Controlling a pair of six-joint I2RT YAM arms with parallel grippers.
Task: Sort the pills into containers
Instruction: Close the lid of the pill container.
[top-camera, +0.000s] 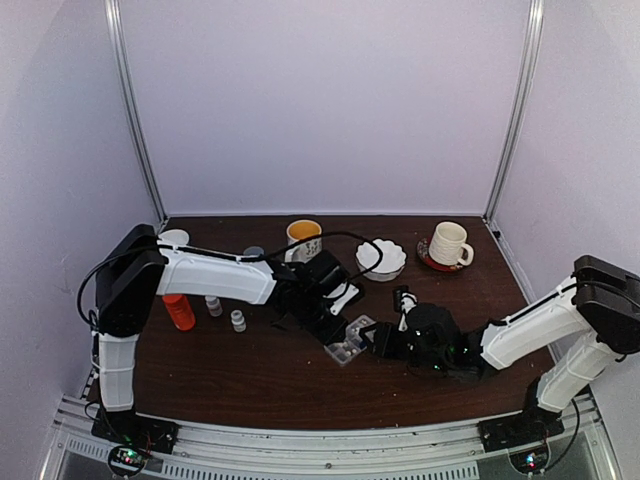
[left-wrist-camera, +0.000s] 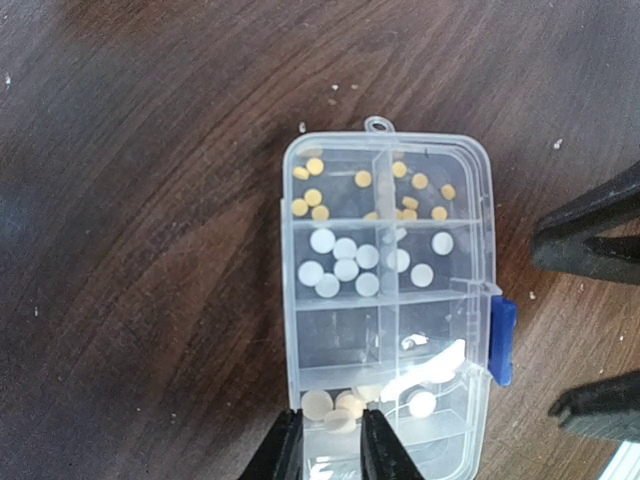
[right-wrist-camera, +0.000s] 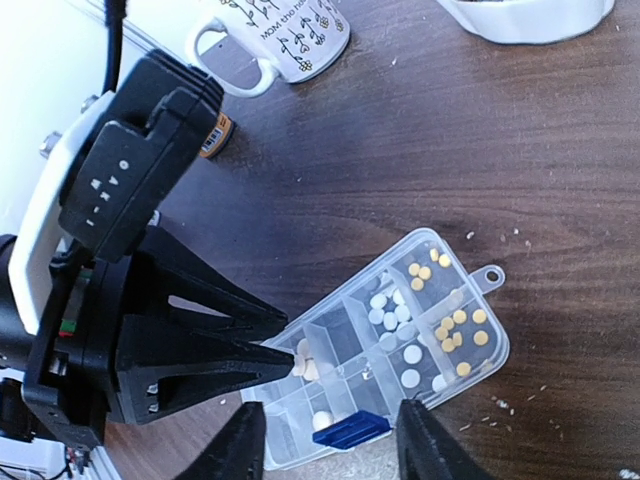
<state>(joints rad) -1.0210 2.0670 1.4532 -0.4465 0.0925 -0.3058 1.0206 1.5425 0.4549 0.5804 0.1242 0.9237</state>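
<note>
— Inside the pill box (left-wrist-camera: 440, 145), what's logged?
— 2 rows of compartments (left-wrist-camera: 340, 335). Contents: pills (left-wrist-camera: 345, 268), yellow in the pair by the box's loop end, white in next pair, pale tan plus one white nearer the opp. end.
— And the left gripper (left-wrist-camera: 328, 428)?
— Over the box's tan compartment, tips down among the tan pills, gap narrow; pinching one or not, can't tell.
— The right gripper (right-wrist-camera: 330, 440)?
— At the box's latch side, fingers spread wide, one either side of the blue latch (left-wrist-camera: 503, 340).
— Misc.?
— Listed: orange bottle (top-camera: 180, 312), 2 sm. white bottles (top-camera: 213, 305), well left of box; mug (top-camera: 304, 240), white bowl (top-camera: 381, 260), cup on saucer (top-camera: 448, 245), beyond box.
</note>
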